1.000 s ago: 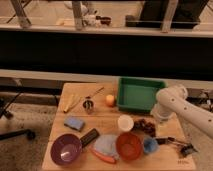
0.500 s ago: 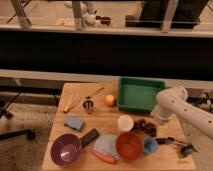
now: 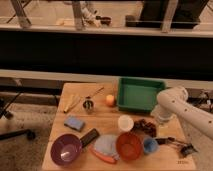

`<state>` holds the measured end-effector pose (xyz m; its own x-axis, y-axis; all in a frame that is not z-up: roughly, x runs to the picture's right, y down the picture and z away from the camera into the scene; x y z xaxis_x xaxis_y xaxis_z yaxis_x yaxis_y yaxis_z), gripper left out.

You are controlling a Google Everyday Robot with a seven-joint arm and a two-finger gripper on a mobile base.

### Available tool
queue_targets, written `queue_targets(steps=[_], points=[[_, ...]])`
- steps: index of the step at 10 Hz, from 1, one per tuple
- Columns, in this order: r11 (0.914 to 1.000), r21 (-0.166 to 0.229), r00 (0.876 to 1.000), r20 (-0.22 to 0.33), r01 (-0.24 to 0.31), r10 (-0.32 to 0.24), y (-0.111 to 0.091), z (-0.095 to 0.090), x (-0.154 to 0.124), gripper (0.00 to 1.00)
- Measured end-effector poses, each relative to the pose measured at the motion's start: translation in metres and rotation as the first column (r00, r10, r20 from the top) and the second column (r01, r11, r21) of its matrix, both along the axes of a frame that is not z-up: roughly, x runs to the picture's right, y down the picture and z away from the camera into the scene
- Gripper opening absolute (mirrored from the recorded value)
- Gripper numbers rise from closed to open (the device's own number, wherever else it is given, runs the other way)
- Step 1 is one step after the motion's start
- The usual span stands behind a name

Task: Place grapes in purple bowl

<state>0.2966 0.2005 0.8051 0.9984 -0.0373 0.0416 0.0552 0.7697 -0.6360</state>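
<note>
Gripper (image 3: 160, 120) low over the table (image 3: 107, 120), right side, jaws apart, holding nothing. Grapes (image 3: 145, 126) lie on the table just beside it at its 9 o'clock, near the white cup (image 3: 125, 122). Purple bowl (image 3: 66, 148) sits well apart, at 8 o'clock from the grapes, past the orange bowl (image 3: 129, 145).
</note>
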Motion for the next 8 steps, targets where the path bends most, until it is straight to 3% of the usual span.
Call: queue_targets(steps=[8], points=[[0.9997, -0.017, 0.999, 0.039, 0.016, -0.015, 0.005, 0.013, -0.012, 0.80]])
